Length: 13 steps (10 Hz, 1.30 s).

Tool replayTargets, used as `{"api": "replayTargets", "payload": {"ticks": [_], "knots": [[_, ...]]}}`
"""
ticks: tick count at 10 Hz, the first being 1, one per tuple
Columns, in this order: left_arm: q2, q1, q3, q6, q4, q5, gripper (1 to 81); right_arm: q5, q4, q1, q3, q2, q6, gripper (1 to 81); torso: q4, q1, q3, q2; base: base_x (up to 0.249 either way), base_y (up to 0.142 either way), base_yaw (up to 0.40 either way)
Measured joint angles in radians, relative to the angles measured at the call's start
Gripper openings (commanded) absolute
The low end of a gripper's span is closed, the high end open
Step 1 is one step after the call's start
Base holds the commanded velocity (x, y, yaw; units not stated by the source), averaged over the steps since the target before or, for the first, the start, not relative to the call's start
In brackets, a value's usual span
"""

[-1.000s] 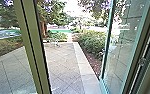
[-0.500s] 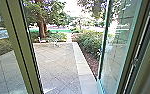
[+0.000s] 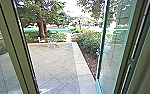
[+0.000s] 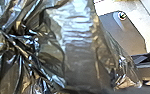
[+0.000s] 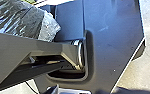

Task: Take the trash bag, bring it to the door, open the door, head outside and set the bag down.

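At the left of the doorway stands an olive-coloured upright (image 3: 9,50), with paving seen through the glass beyond it; next, a tree (image 3: 42,28) rises past the far left edge of the paved yard (image 3: 53,65), and pale outdoor furniture (image 3: 53,43) sits near that far edge; a light paving strip (image 3: 84,73) runs along the yard's right edge, with shrubs (image 3: 87,43) and bare soil just beside it; at the right the glass door leaf (image 3: 112,57) stands open, leaving a gap between its teal edge and the olive upright. The left wrist view has the black plastic trash bag (image 4: 78,50) close to the camera, its folds drawn into a tight gather, near a corner fitting of the robot's base plate (image 4: 124,32); part of the bag also shows beyond a dark arm link in the right wrist view; the left arm looks the nearer to it and probably bears it, though whether the left gripper or the right gripper is open or closed I cannot tell, nor which way the bag's long axis lies; going out should turn on keeping that loose plastic clear of both sides of the gap, where it could snag.
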Motion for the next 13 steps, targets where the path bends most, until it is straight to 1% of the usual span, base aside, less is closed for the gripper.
{"api": "replayTargets", "payload": {"ticks": [10,13], "knots": [[0.000,0.000,0.000,0.000,0.000,0.000,1.0,0.001,0.000,0.000,0.000,0.003,0.000,81.1,0.000,-0.001,0.000,0.000,0.000,0.000,0.000],[0.000,0.011,0.000,0.000,0.000,0.000,1.0,0.000,0.001,-0.008,0.000,0.003,0.000,81.1,0.000,-0.003,0.000,-0.001,0.080,0.000,0.000]]}}
